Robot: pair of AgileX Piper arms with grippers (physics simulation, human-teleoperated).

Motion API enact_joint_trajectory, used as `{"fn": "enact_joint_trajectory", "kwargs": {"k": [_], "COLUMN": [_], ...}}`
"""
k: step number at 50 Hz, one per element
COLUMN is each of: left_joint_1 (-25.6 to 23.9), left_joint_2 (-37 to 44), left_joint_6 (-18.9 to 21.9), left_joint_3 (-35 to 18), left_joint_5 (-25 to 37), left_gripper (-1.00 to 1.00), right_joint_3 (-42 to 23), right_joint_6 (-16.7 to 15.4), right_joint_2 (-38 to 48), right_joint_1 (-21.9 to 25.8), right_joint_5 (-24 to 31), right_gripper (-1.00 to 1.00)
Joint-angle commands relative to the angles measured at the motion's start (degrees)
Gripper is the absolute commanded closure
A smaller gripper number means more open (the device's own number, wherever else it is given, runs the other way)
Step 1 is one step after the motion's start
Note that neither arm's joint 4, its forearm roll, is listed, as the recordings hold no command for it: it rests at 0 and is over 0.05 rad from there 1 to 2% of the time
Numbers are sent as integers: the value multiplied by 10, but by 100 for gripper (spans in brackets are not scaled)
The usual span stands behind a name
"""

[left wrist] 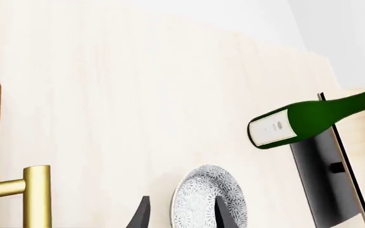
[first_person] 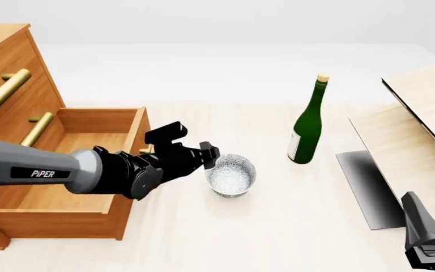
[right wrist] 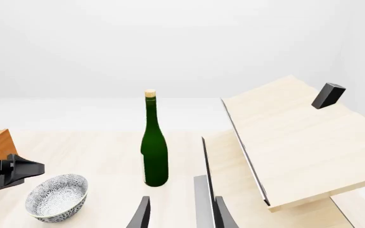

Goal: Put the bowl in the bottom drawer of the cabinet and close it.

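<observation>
Orange-brown wood on the left: cabinet (first_person: 6, 62), with bottom drawer (first_person: 51, 224) pulled out wide and showing a bare floor, so ready to receive. Speckled bowl (first_person: 231, 175) upright on table (first_person: 278, 226), just beside the drawer's right wall, not yet lifted by the look of it.

Left gripper (first_person: 208, 154) placed low at the bowl's left rim. Seen in the left wrist view as open, with one finger (left wrist: 224, 218) over the bowl's inside and the other (left wrist: 141, 218) outside the wall. Probably so placed to pinch the rim, since the bowl looks too wide to be taken around. Nothing gripped yet, as far as can be judged. Right gripper (right wrist: 181, 216) low at the right, well apart from the bowl, open and empty, perhaps to keep out of the way.

For the next move: need to rise above the drawer's side wall, then to go left only a little. Open room above the drawer; upper handles (first_person: 2, 90) higher and further left, yet close to the arm's path. Bottle (first_person: 307, 127) to the right of the bowl, apart from it; boards (first_person: 421, 130) well apart. Glossy rim, so may slip in a thin pinch.
</observation>
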Motion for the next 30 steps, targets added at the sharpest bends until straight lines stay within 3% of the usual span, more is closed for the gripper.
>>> {"fn": "enact_joint_trajectory", "kwargs": {"k": [1,30], "left_joint_1": [-5,-19], "left_joint_2": [22,63], "left_joint_6": [-20,-31], "left_joint_3": [5,10], "left_joint_5": [-20,-45], "left_gripper": [-100,-100], "right_joint_3": [0,0], "right_joint_6": [0,0], "right_joint_2": [0,0], "right_joint_1": [0,0], "right_joint_5": [0,0], "right_gripper": [-100,-100]}}
